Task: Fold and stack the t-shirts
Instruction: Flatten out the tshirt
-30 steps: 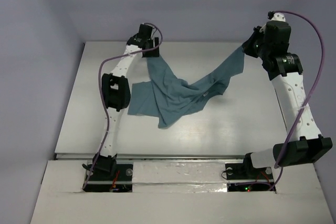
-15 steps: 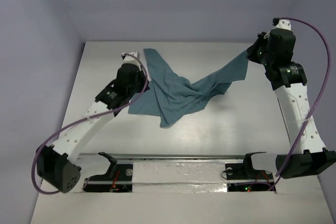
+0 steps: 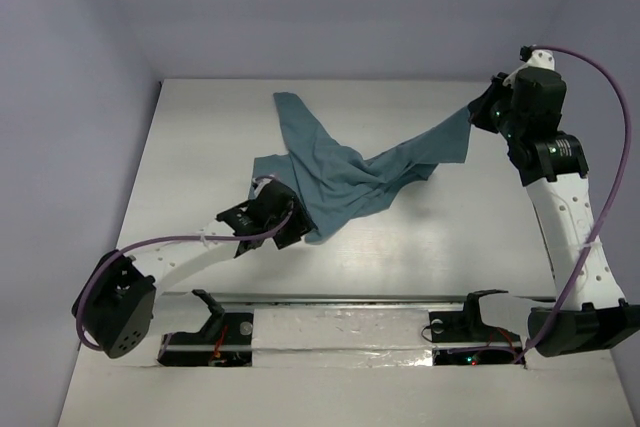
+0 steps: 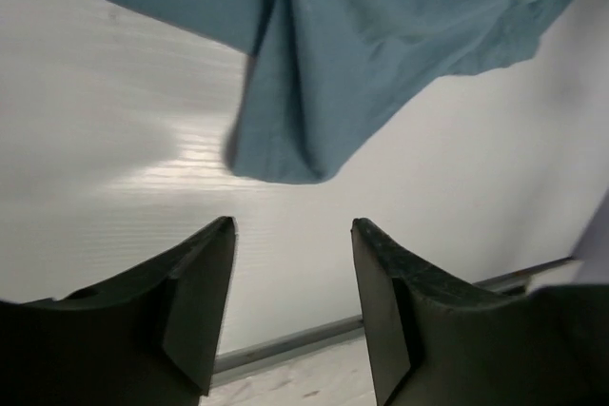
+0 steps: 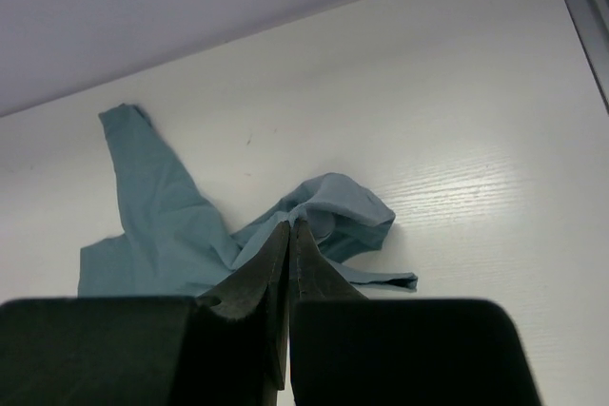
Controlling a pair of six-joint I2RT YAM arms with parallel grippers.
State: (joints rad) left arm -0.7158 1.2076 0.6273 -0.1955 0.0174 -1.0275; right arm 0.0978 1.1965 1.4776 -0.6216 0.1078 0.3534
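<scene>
The teal t-shirt (image 3: 330, 172) lies crumpled on the white table (image 3: 190, 147), towards its far half. One narrow part of it reaches to the far side, and a flat part spreads to the left. Its right end is lifted off the surface and stretches up to the right gripper (image 3: 478, 112).

The right gripper holds that end high, near the table's far right corner. In the right wrist view the right gripper (image 5: 288, 252) has its fingers pressed together with no gap. The cloth (image 5: 162, 225) starts right at their tips, so it is pinching the shirt. Whether it grips a hem or a sleeve is hard to say, because the fabric bunches there.

The left arm reaches low across the near left part of the table. The left gripper (image 3: 285, 222) is just beside the shirt's nearest pointed corner. In the left wrist view, the left gripper (image 4: 293, 273) has its two dark fingers (image 4: 195, 301) spread apart. Only bare tabletop (image 4: 476, 187) shows between them. The rounded lower corner of the shirt (image 4: 381, 35) hangs just beyond the fingertips, apart from them.
</scene>
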